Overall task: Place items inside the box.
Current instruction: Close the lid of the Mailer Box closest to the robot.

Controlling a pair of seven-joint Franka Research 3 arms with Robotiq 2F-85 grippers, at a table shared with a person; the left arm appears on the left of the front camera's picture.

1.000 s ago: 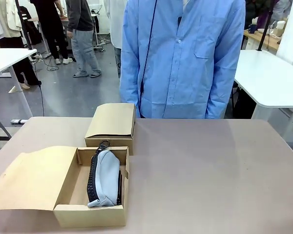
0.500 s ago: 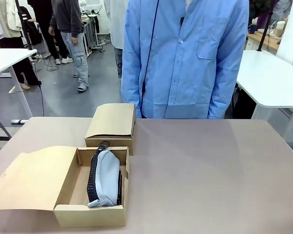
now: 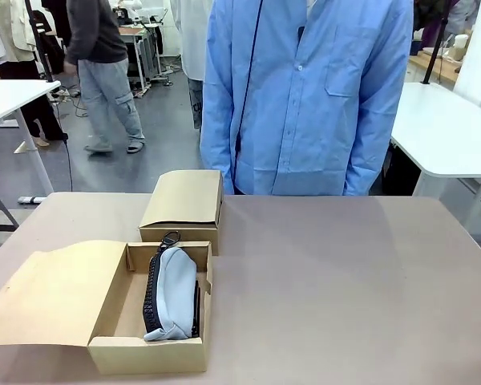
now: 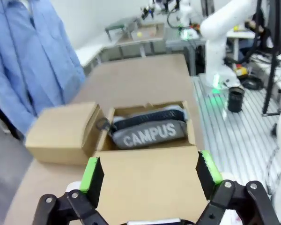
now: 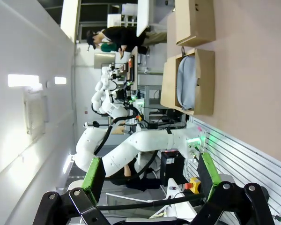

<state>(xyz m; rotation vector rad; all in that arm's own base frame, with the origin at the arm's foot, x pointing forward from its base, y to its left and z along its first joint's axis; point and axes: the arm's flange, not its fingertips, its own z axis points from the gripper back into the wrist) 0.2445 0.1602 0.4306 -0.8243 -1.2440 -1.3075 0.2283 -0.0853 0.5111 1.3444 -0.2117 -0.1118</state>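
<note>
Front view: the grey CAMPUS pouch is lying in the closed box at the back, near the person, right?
Not quite. In the front view the grey CAMPUS pouch lies in the open box at the near edge; the closed box stands behind it.

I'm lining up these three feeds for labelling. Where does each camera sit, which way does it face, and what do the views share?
Front view: fixed on the robot's side, looking across the table at the person in a blue shirt standing at its far side.
Left wrist view: on the left arm, looking down past the open left pincer at the open box and grey pouch.
Right wrist view: on the right arm, rolled sideways, open right pincer in front, the left arm beyond.
Shared: the open box, pouch and closed box appear in all three.
</note>
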